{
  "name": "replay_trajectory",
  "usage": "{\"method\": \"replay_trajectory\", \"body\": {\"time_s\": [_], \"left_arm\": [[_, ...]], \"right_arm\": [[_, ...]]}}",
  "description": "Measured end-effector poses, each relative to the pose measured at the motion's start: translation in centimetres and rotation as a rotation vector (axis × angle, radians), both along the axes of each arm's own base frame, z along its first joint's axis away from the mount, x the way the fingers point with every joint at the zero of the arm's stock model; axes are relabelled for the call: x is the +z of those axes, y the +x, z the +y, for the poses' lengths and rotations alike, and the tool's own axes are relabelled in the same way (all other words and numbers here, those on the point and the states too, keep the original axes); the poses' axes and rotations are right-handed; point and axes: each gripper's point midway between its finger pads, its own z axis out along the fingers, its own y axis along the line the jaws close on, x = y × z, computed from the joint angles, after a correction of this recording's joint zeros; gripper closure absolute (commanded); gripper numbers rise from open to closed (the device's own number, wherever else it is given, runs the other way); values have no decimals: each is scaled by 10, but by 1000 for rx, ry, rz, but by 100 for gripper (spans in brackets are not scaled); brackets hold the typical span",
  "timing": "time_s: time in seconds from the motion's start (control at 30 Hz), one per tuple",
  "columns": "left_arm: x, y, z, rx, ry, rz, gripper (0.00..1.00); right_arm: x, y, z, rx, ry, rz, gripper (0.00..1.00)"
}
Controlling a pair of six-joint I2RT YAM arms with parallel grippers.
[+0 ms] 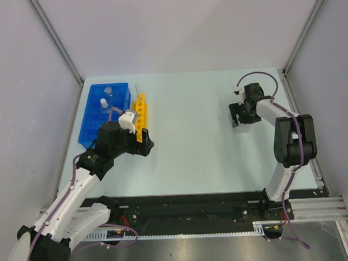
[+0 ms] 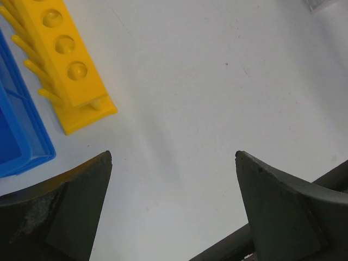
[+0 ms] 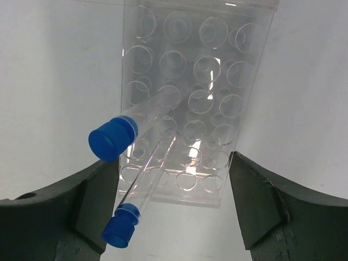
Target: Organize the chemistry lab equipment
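The blue compartmented tray (image 1: 94,119) stands at the back left with two small clear flasks (image 1: 108,90) in it. The yellow tube rack (image 1: 140,112) lies along its right side. My left gripper (image 1: 146,145) hovers at the rack's near end, open and empty. The left wrist view shows it (image 2: 174,157) over bare table, with the rack (image 2: 65,49) and the tray's corner (image 2: 19,141) to its left. My right gripper (image 1: 240,119) is closed on a clear tube rack at the back right. In the right wrist view it (image 3: 174,160) straddles the near end of this box-like rack with round holes (image 3: 217,81). Two clear blue-capped tubes (image 3: 157,106) (image 3: 142,190) stand in its holes.
A thin clear tube (image 1: 137,89) sticks up at the yellow rack's far end. The enclosure's grey walls and metal posts stand close on the left, right and back. The arms' base rail runs along the near edge.
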Motion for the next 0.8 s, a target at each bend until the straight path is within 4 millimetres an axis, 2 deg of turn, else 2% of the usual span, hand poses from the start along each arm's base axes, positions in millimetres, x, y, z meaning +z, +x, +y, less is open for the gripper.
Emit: {"method": "replay_trajectory", "body": {"time_s": [0.13,0.37,0.5,0.63,0.8], "left_arm": [[0,0,0,0,0,0,0],[-3,-1,-4,-14,-6,18,0],[0,-1,-14,-37,-63,22,0],[-6,-4,-24,-44,-137,58,0],[-16,-9,-40,-26,-199,138,0]], "right_arm": [[0,-6,37,81,9,3,18],[1,-25,102,237,68,23,5],[0,-40,129,312,104,46,2],[4,-52,146,379,142,62,0],[27,-68,150,460,172,36,0]]}}
